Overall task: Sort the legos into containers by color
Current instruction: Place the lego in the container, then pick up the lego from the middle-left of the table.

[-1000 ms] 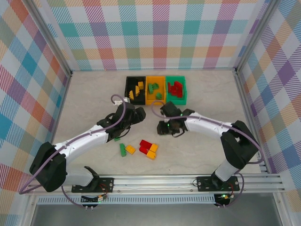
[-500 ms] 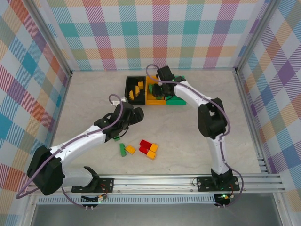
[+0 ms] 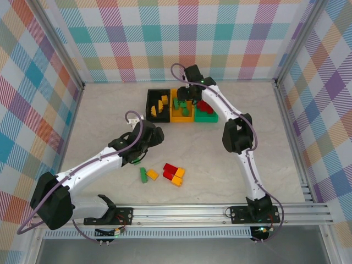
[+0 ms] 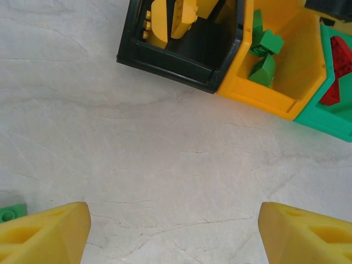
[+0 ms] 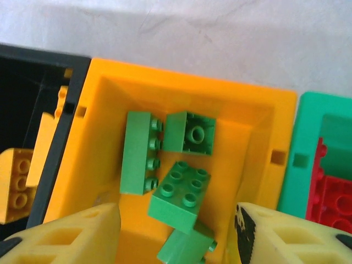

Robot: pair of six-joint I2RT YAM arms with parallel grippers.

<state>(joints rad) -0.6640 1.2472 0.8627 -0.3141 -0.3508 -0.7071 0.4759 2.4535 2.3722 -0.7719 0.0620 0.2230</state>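
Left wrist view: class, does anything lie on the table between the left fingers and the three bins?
Nothing visible does. Bare table stretches from the left fingers to the black bin, orange bin and green bin.

Row: left bin, middle bin and right bin touch side by side at the far middle of the table.
In each bin: bricks; four lie in the middle one.
Loose bricks: clustered on the table nearer the front, well apart from the bins.
Pair: just left of that cluster.
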